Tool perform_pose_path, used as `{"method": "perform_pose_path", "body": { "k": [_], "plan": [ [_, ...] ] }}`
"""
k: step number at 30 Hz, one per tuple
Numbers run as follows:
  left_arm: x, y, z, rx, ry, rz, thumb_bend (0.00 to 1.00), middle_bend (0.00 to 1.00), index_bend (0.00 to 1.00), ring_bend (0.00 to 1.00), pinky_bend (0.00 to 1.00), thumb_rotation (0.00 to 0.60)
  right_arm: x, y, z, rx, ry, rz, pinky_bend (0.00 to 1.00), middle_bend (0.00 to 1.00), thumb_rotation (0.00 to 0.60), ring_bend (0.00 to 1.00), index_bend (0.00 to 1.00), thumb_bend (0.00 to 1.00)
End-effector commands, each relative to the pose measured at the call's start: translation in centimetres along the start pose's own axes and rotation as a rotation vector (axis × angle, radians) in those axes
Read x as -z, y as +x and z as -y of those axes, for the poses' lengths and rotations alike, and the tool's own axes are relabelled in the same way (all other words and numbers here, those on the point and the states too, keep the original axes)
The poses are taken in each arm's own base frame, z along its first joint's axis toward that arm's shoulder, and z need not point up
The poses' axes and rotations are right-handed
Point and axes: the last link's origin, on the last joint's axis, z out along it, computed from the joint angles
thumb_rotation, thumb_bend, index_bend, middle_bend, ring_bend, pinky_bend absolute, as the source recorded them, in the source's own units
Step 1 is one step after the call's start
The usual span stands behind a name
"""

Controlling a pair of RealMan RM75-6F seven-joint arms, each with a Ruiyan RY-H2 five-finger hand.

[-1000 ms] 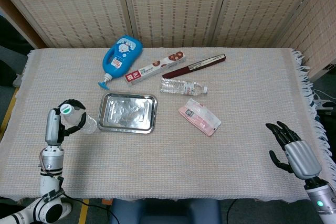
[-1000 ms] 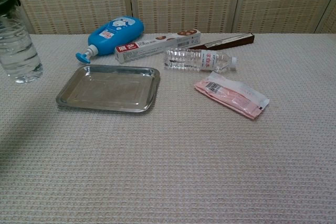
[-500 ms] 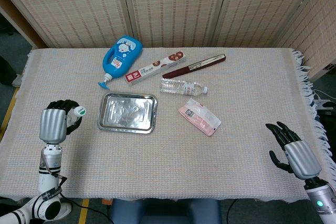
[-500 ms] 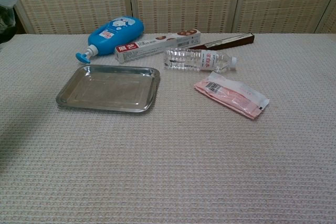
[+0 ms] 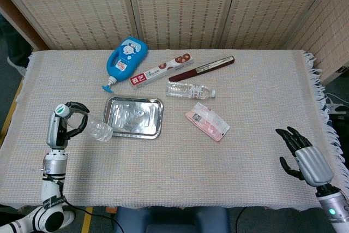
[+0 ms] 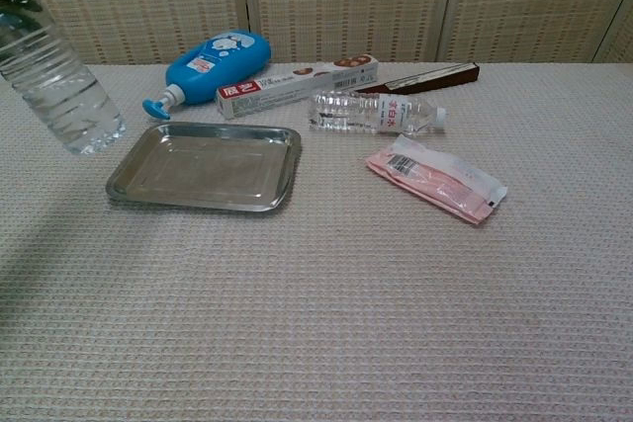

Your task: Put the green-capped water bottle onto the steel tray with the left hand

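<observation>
From the head view I see my left hand (image 5: 61, 124) at the near left of the table (image 5: 163, 184), fingers wrapped around the neck end of the green-capped water bottle (image 5: 90, 126), which is tilted with its base pointing toward the steel tray (image 5: 132, 117) and lying just beside the tray's left rim, not on it. The tray's bright floor is bare, and the cloth in front of it is open down to the near edge. Behind the tray lie a blue lotion bottle (image 5: 125, 61), a long baking-paper box (image 5: 161, 70) and a dark pen case (image 5: 202, 68); a second clear bottle (image 5: 190, 90) lies on its side off the tray's far right corner, and a pink packet (image 5: 207, 121) sits to the right, apart from the tray. My right hand (image 5: 302, 154) waits near the table's right front corner, fingers spread and holding nothing (well away from everything). In the chest view the held bottle (image 6: 59, 81) hangs tilted at the upper left, its base above the cloth just left of the tray (image 6: 203, 167); only a dark scrap of the hand shows at the corner, so the grasp can't be read here. This view shows the tray's raised rim plainly; the right hand is out of frame.
</observation>
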Motion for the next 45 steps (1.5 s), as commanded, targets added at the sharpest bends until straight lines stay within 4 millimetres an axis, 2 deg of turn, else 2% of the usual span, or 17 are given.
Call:
{"method": "perform_pose_path", "body": {
  "k": [1, 3, 5, 8, 12, 15, 18, 24, 26, 28, 30, 37, 41, 45],
  "plan": [
    [-3.6, 0.0, -5.1, -0.224, -0.058, -0.007, 0.7, 1.0, 0.87, 0.87, 0.76, 0.6, 0.0, 0.0, 0.0, 0.001, 0.0, 0.002, 0.2, 0.09, 0.6, 0.0, 0.01, 0.25],
    [-3.9, 0.1, -6.2, -0.278, -0.084, -0.008, 0.7, 1.0, 0.87, 0.87, 0.76, 0.6, 0.0, -0.1, 0.0, 0.004, 0.0, 0.003, 0.2, 0.09, 0.6, 0.0, 0.01, 0.25],
    [-3.5, 0.1, -6.0, -0.29, -0.066, 0.0, 0.7, 1.0, 0.87, 0.87, 0.76, 0.6, -0.1, -0.1, 0.0, 0.005, 0.0, 0.005, 0.2, 0.09, 0.6, 0.0, 0.01, 0.25],
    [-1.9, 0.0, -3.3, -0.297, 0.012, 0.015, 0.7, 1.0, 0.87, 0.87, 0.76, 0.6, -0.1, -0.3, 0.0, 0.008, 0.0, 0.01, 0.2, 0.09, 0.6, 0.0, 0.01, 0.25],
    [0.3, -0.4, 2.0, -0.312, 0.131, 0.024, 0.7, 1.0, 0.87, 0.87, 0.76, 0.6, -0.2, -0.4, 0.0, 0.012, -0.003, 0.016, 0.2, 0.09, 0.6, 0.0, 0.01, 0.25],
    [0.4, -0.5, 3.7, -0.286, 0.171, 0.024, 0.7, 1.0, 0.87, 0.87, 0.76, 0.6, -0.2, -0.4, 0.0, 0.01, -0.005, 0.019, 0.2, 0.09, 0.6, 0.0, 0.01, 0.25],
    [-1.1, -0.3, 2.7, -0.298, 0.119, 0.005, 0.7, 1.0, 0.87, 0.87, 0.76, 0.6, -0.2, -0.3, 0.0, 0.007, -0.003, 0.019, 0.2, 0.09, 0.6, 0.0, 0.01, 0.25],
    [-5.1, -0.4, -4.7, -0.353, -0.083, -0.008, 0.7, 1.0, 0.87, 0.87, 0.76, 0.6, 0.0, 0.0, 0.0, 0.002, 0.004, 0.002, 0.2, 0.09, 0.6, 0.0, 0.01, 0.25],
    [-5.3, -0.5, -6.3, -0.372, -0.115, -0.015, 0.7, 1.0, 0.87, 0.87, 0.76, 0.6, 0.0, 0.1, 0.0, 0.002, 0.005, 0.0, 0.2, 0.09, 0.6, 0.0, 0.01, 0.25],
    [-5.1, -0.5, -6.6, -0.373, -0.113, -0.012, 0.7, 1.0, 0.87, 0.87, 0.76, 0.6, 0.0, 0.1, 0.0, 0.0, 0.005, 0.001, 0.2, 0.09, 0.6, 0.0, 0.01, 0.25],
    [-4.6, -0.5, -6.0, -0.378, -0.088, 0.0, 0.69, 1.0, 0.87, 0.87, 0.76, 0.6, 0.0, 0.0, -0.1, 0.001, 0.003, 0.002, 0.2, 0.09, 0.6, 0.0, 0.01, 0.25],
    [-1.5, -1.0, -0.6, -0.401, 0.033, 0.044, 0.69, 1.0, 0.87, 0.87, 0.76, 0.6, -0.3, -0.2, -0.1, 0.004, -0.006, 0.012, 0.2, 0.09, 0.6, 0.0, 0.01, 0.25],
    [-1.2, -1.3, 0.3, -0.397, 0.044, 0.051, 0.7, 1.0, 0.87, 0.87, 0.76, 0.6, -0.3, -0.2, -0.2, 0.005, -0.009, 0.013, 0.2, 0.09, 0.6, 0.0, 0.01, 0.25],
    [-1.4, -3.1, 2.4, -0.386, 0.062, 0.041, 0.7, 1.0, 0.87, 0.87, 0.76, 0.6, -0.4, -0.3, -0.2, 0.008, -0.013, 0.02, 0.2, 0.09, 0.6, 0.0, 0.01, 0.25]
  ]
}}
